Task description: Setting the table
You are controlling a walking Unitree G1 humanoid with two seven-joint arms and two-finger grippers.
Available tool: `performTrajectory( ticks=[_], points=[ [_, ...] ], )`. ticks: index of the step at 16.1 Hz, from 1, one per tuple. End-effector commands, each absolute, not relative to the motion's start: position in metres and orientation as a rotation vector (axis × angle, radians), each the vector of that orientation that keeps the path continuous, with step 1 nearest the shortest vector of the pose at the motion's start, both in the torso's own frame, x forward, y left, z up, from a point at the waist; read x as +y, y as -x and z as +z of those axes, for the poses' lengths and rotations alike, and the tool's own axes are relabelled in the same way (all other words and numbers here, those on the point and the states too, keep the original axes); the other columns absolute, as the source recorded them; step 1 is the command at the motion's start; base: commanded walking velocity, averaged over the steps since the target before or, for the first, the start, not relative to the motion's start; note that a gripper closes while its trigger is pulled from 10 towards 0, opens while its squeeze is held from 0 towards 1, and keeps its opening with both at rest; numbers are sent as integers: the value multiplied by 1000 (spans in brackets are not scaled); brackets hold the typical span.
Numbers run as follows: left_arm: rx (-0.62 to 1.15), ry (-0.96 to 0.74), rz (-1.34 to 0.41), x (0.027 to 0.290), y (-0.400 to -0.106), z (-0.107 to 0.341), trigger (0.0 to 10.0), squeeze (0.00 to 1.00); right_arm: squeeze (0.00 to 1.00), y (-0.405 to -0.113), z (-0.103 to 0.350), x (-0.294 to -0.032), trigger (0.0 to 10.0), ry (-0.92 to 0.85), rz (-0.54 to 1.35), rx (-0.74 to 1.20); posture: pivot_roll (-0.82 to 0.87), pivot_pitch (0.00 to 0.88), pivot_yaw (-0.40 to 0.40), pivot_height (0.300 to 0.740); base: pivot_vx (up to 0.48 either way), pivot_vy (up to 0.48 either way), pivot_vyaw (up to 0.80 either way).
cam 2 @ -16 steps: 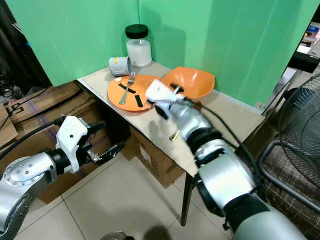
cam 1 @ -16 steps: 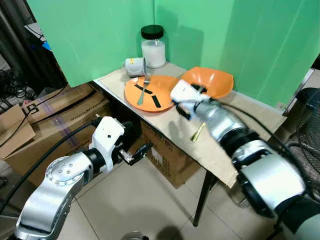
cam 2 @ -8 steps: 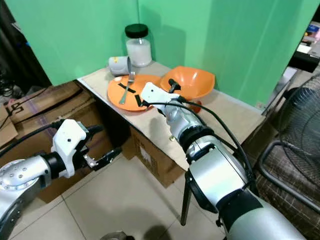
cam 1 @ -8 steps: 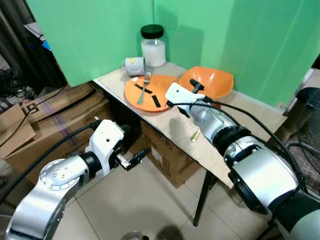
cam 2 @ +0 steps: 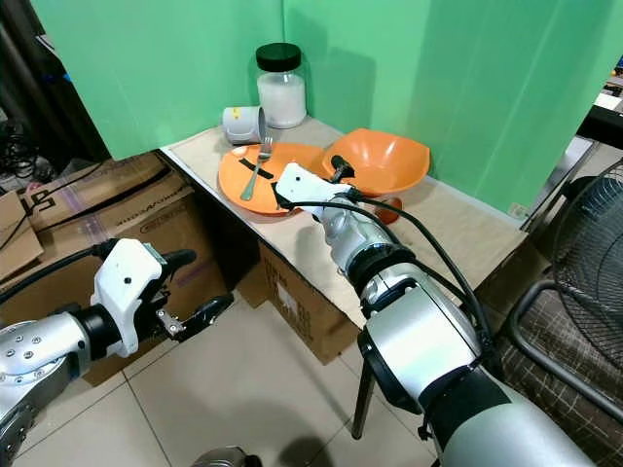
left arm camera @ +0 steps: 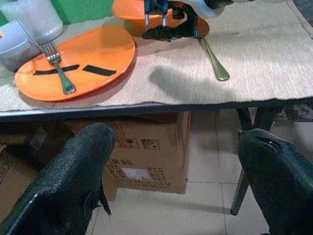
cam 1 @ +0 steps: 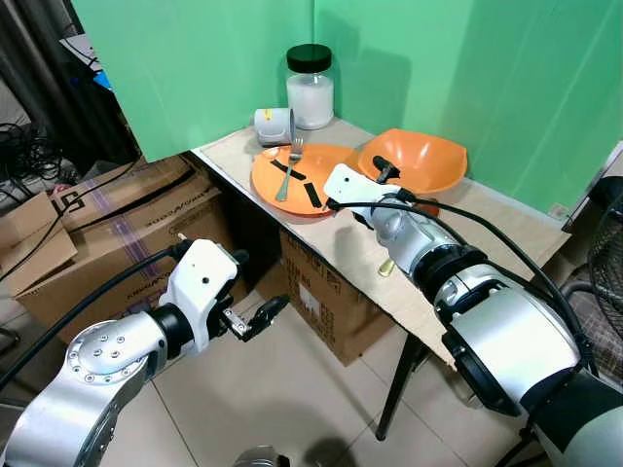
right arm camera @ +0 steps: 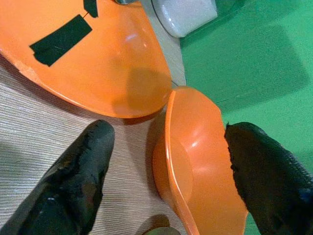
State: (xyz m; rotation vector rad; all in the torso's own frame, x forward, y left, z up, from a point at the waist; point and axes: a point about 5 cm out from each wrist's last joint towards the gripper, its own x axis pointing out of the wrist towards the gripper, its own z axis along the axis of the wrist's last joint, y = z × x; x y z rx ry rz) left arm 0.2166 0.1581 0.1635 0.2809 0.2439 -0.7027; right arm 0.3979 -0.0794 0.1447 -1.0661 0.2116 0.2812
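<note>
An orange plate (cam 1: 313, 165) carrying a fork (cam 1: 289, 167) and two black tape strips lies on the beige mat (cam 1: 487, 233). An orange bowl (cam 1: 419, 161) stands just beyond it. My right gripper (right arm camera: 171, 176) hovers open at the bowl's near rim, one finger on the plate's side, the other over the bowl (right arm camera: 195, 156). A gold spoon (cam 1: 386, 265) lies on the mat by my right forearm. A white jar (cam 1: 312, 88) and a tipped cup (cam 1: 274, 126) sit at the back corner. My left gripper (cam 1: 251, 287) hangs open in front of the table's edge, holding nothing.
Cardboard boxes (cam 1: 117, 219) stand under and left of the table. A green backdrop (cam 1: 409, 58) rises behind it. A fan (cam 2: 594, 243) and a dark chair frame (cam 2: 545, 331) are at the right. Tiled floor (cam 1: 292, 409) lies in front.
My right gripper has stayed at the bowl's rim. The left arm has shifted slightly. The camera has shifted a little.
</note>
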Motion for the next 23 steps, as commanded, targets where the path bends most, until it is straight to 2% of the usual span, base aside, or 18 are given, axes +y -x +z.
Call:
performTrajectory(
  ticks=[1,10,23],
  points=[
    [238,-294,-686,161,-215,168,10000,0,0,-398,148,-76,0,1069,297,205,236,0,30,740,0,0,0],
    [248,-286,-675,159,-206,166,10000,0,0,-397,147,-71,0,1093,332,196,248,0,2,740,0,0,0],
    [237,-308,-681,160,-211,171,10000,0,0,-397,150,-65,0,1067,342,158,250,0,29,740,0,0,0]
  ],
)
